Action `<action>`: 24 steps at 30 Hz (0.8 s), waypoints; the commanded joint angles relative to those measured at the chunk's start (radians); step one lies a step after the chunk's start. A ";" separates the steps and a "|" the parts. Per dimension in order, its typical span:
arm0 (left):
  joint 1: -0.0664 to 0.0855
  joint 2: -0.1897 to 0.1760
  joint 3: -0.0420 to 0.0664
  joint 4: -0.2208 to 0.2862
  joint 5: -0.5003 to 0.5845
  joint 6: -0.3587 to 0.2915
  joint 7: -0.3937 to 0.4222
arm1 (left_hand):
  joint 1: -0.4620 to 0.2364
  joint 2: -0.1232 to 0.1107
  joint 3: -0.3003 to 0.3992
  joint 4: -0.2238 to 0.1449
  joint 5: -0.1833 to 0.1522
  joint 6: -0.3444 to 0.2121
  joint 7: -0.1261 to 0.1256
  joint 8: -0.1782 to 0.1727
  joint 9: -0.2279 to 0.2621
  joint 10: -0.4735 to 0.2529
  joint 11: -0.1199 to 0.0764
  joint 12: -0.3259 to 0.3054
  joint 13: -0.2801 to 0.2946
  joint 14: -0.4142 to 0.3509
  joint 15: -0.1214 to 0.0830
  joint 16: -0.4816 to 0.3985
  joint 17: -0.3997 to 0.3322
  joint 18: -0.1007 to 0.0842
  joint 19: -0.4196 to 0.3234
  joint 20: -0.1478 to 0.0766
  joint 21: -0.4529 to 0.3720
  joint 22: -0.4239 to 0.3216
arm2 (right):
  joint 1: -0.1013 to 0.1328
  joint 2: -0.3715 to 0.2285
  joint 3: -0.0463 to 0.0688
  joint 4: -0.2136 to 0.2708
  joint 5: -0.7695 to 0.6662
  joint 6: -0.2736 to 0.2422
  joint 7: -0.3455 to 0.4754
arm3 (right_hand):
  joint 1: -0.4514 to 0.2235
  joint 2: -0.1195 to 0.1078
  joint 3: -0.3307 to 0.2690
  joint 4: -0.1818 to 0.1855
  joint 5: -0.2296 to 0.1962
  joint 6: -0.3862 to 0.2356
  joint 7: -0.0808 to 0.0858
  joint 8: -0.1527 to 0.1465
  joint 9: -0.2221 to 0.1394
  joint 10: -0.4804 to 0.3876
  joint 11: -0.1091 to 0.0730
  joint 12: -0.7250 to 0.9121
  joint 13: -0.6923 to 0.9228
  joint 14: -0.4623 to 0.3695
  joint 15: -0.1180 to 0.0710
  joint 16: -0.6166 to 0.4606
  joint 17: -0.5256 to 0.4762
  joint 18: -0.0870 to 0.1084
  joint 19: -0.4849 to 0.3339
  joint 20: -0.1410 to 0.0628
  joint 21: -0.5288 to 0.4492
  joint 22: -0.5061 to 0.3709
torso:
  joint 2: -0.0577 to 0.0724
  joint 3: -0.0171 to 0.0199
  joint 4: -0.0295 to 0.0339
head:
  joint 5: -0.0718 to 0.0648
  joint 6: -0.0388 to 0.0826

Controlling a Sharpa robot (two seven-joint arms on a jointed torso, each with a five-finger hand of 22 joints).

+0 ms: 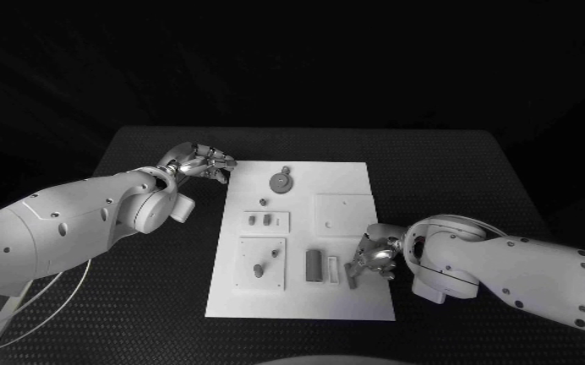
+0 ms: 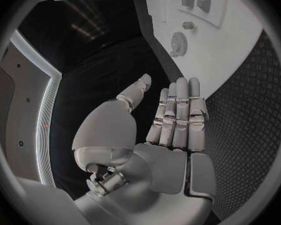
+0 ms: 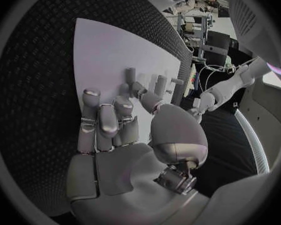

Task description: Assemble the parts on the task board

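1. A white rectangular task board (image 1: 305, 238) is laid flat in the middle of the black textured table (image 1: 475, 171).
2. Small grey parts are spread over the board: a round disc-shaped part (image 1: 281, 182) near its far edge, and a grey peg (image 1: 352, 276) near its right edge.
3. The silver left hand (image 1: 201, 162) is held beside the board's far left corner, fingers released and straight, nothing grasped.
4. The silver right hand (image 1: 375, 255) is positioned at the board's right edge; the peg is pinched between its fingertips.
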 commanded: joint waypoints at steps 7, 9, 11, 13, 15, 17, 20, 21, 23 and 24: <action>0.000 0.002 0.000 0.002 -0.002 0.013 0.006 | -0.006 -0.002 -0.002 0.001 -0.001 -0.009 0.000 0.001 -0.001 -0.004 0.002 -0.003 -0.001 0.000 0.006 -0.005 0.002 -0.002 -0.007 0.002 0.003 -0.001 | -0.005 0.008 -0.003 -0.008 0.099 -0.070 0.000 | -0.011 -0.011 0.007 0.002 0.006 -0.027 0.037 0.004 0.000 0.008 -0.003 0.001 -0.002 0.004 -0.003 -0.002 -0.007 0.031 0.004 0.005 0.007 0.018 | 0.000 -0.0004 0.0009 | 0.000 -0.001; 0.000 0.002 0.000 0.002 -0.002 0.013 0.006 | -0.006 -0.002 -0.002 0.000 -0.001 -0.010 0.000 0.001 -0.001 -0.004 0.002 -0.003 -0.001 0.000 0.006 -0.005 0.002 -0.002 -0.007 0.002 0.003 -0.001 | -0.004 0.010 -0.003 -0.009 0.089 -0.055 -0.009 | -0.012 -0.011 0.008 0.002 0.006 -0.027 0.037 0.004 0.000 0.008 -0.003 0.001 -0.003 0.003 -0.003 -0.002 -0.008 0.031 0.004 0.005 0.007 0.017 | 0.000 -0.0004 0.0004 | 0.001 0.000; 0.000 0.002 0.000 0.003 -0.002 0.014 0.005 | -0.007 -0.002 -0.002 0.000 -0.001 -0.010 0.000 0.001 -0.001 -0.004 0.002 -0.003 -0.001 0.000 0.006 -0.005 0.002 -0.002 -0.007 0.002 0.003 -0.001 | -0.004 0.013 -0.003 -0.010 0.072 -0.028 -0.020 | -0.014 -0.013 0.008 0.001 0.006 -0.028 0.037 0.003 -0.001 0.008 -0.003 0.000 -0.003 0.002 -0.003 -0.003 -0.010 0.031 0.004 0.005 0.006 0.017 | 0.001 -0.0002 -0.0001 | 0.001 0.000; 0.000 0.002 0.000 0.003 -0.002 0.014 0.005 | -0.007 -0.002 -0.002 0.000 -0.001 -0.010 0.000 0.001 -0.001 -0.004 0.002 -0.003 -0.001 0.000 0.006 -0.005 0.002 -0.002 -0.007 0.002 0.003 -0.001 | -0.004 0.015 -0.003 -0.010 0.056 -0.012 -0.024 | -0.021 -0.020 0.008 0.002 0.006 -0.029 0.037 0.002 -0.002 0.007 -0.002 -0.001 -0.004 0.001 -0.003 -0.005 -0.014 0.031 0.003 0.006 0.006 0.017 | 0.000 -0.0003 -0.0002 | 0.001 0.000; 0.000 0.002 0.000 0.003 -0.002 0.013 0.005 | -0.007 -0.002 -0.002 0.000 -0.001 -0.010 0.000 0.001 -0.001 -0.004 0.002 -0.003 -0.001 0.000 0.006 -0.005 0.002 -0.002 -0.007 0.002 0.003 -0.001 | -0.004 0.018 -0.003 -0.011 0.040 0.003 -0.029 | -0.028 -0.027 0.008 0.003 0.006 -0.030 0.038 0.001 -0.002 0.006 -0.002 -0.002 -0.005 -0.001 -0.002 -0.006 -0.016 0.031 0.003 0.007 0.005 0.016 | 0.000 -0.0004 -0.0001 | 0.000 0.000; 0.000 0.001 0.000 0.003 -0.002 0.013 0.005 | -0.007 -0.002 -0.002 0.000 -0.001 -0.010 0.000 0.001 -0.001 -0.004 0.002 -0.003 -0.001 0.000 0.006 -0.005 0.002 -0.002 -0.007 0.002 0.003 -0.001 | -0.004 0.019 -0.003 -0.011 0.027 0.013 -0.032 | -0.034 -0.037 0.007 0.003 0.006 -0.031 0.038 0.001 -0.003 0.006 -0.001 -0.002 -0.006 -0.002 -0.002 -0.007 -0.019 0.031 0.003 0.007 0.005 0.016 | 0.000 -0.0005 -0.0004 | 0.000 0.000; 0.000 0.002 0.000 0.003 -0.002 0.013 0.004 | -0.007 -0.002 -0.002 0.000 -0.001 -0.010 0.000 0.001 -0.001 -0.004 0.002 -0.003 -0.001 0.000 0.006 -0.005 0.002 -0.002 -0.007 0.002 0.003 -0.001 | -0.004 0.018 -0.003 -0.010 0.023 0.032 -0.038 | -0.047 -0.051 0.008 0.006 0.006 -0.031 0.039 -0.001 -0.005 0.004 0.000 -0.004 -0.007 -0.004 -0.001 -0.009 -0.023 0.031 0.003 0.008 0.003 0.015 | 0.000 0.0000 -0.0004 | 0.000 0.000; 0.000 0.002 0.000 0.003 -0.002 0.013 0.004 | -0.007 -0.002 -0.002 0.000 -0.001 -0.010 0.000 0.001 -0.001 -0.004 0.002 -0.003 -0.001 0.000 0.006 -0.005 0.002 -0.002 -0.007 0.002 0.003 -0.001 | -0.004 0.018 -0.003 -0.010 0.023 0.036 -0.038 | -0.056 -0.060 0.006 0.009 0.006 -0.032 0.040 -0.002 -0.006 0.003 0.000 -0.004 -0.008 -0.006 -0.001 -0.010 -0.026 0.031 0.004 0.009 0.003 0.014 | 0.000 0.0003 -0.0002 | -0.001 -0.001; 0.000 0.001 0.000 0.003 -0.002 0.013 0.004 | -0.007 -0.002 -0.002 0.000 -0.001 -0.010 0.000 0.001 -0.001 -0.004 0.002 -0.003 -0.001 0.000 0.006 -0.005 0.002 -0.002 -0.007 0.002 0.003 -0.001 | -0.004 0.017 -0.003 -0.009 0.023 0.042 -0.036 | -0.069 -0.073 0.006 0.013 0.006 -0.033 0.041 -0.003 -0.007 0.002 0.001 -0.005 -0.009 -0.008 0.000 -0.012 -0.030 0.031 0.004 0.010 0.001 0.013 | 0.000 0.0002 0.0000 | -0.001 -0.001; 0.000 0.001 0.000 0.003 -0.002 0.013 0.004 | -0.007 -0.002 -0.002 0.000 -0.001 -0.010 0.000 0.001 -0.001 -0.004 0.002 -0.003 -0.001 0.000 0.006 -0.005 0.002 -0.002 -0.007 0.002 0.003 -0.001 | -0.004 0.016 -0.003 -0.008 0.023 0.047 -0.036 | -0.077 -0.082 0.005 0.016 0.006 -0.035 0.041 -0.004 -0.008 0.001 0.002 -0.006 -0.010 -0.010 0.000 -0.013 -0.033 0.031 0.004 0.011 0.000 0.012 | 0.000 0.0002 0.0000 | -0.001 -0.001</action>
